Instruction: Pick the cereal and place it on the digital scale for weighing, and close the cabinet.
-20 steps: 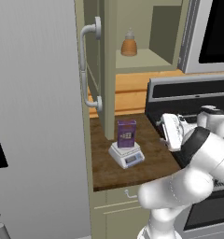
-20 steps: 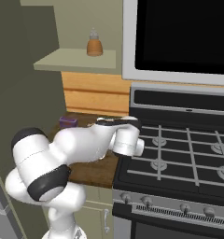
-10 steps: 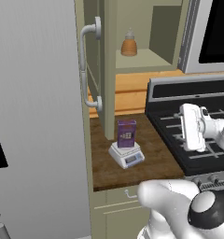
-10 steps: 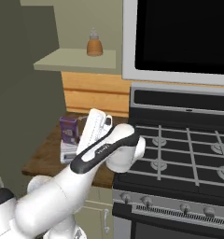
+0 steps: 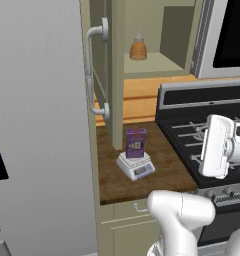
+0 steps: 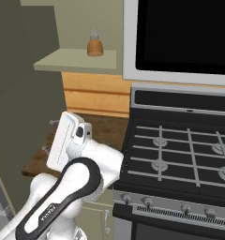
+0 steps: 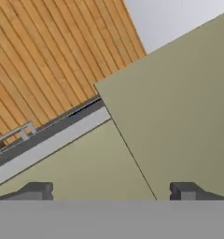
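So the arm's swung up and away from the bench over the last second; pincer [image 7: 111, 190] is wide open, holding nothing. The cereal [image 5: 135, 143] sits on the digital scale [image 5: 136, 165], well off from the pincer. Just the cabinet [image 5: 98, 75] door left, I'd say.

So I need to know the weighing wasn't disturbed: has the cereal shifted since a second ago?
No. The cereal stands upright on the digital scale, in the same spot beside the cabinet door's edge.
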